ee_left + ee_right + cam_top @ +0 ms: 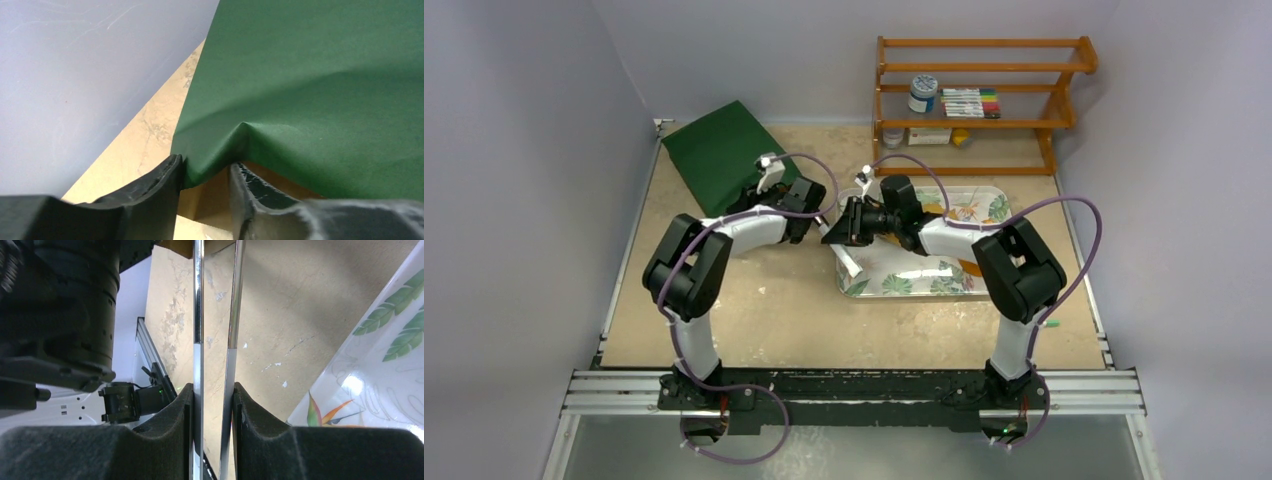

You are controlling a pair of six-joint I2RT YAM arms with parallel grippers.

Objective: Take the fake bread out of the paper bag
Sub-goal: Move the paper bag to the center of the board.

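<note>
- Bread: some pieces to be seen on the tray; more judged to be hidden inside the paper bag (pixel 719 150), which lies flat on the worktop (pixel 774 320) just ahead of the left hand (pixel 205 172), green side up.
- Left hand: set astride the bag's near lip. One finger (pixel 160 185) presses against the green edge; the other sits at the brown opening under the flap, with the paper humped up just above it. Gap left between the fingers, so cannot tell whether pinching the lip or only propping it.
- Right hand (pixel 212 390): clenched on a pair of metal tongs (pixel 198 315). Both blades sit between the pads, close together, reaching out ahead of the hand toward the left hand and the bag's mouth. Tips run out of the wrist view.
- Leaf-patterned tray (pixel 924 275): under and just behind the right hand; likely the place for whatever comes out.
- Step in hand, as judged: opening the bag's mouth, with some pieces already out.
- Next move calls for:
  - raising the lip higher with the left hand and holding it steady;
  - sliding the tong tips low and level into the gap;
  - easing the squeeze so the blades spread around a piece.
- Risks: thin paper slipping from the fingers; the bag skidding away from the push of the tongs.
</note>
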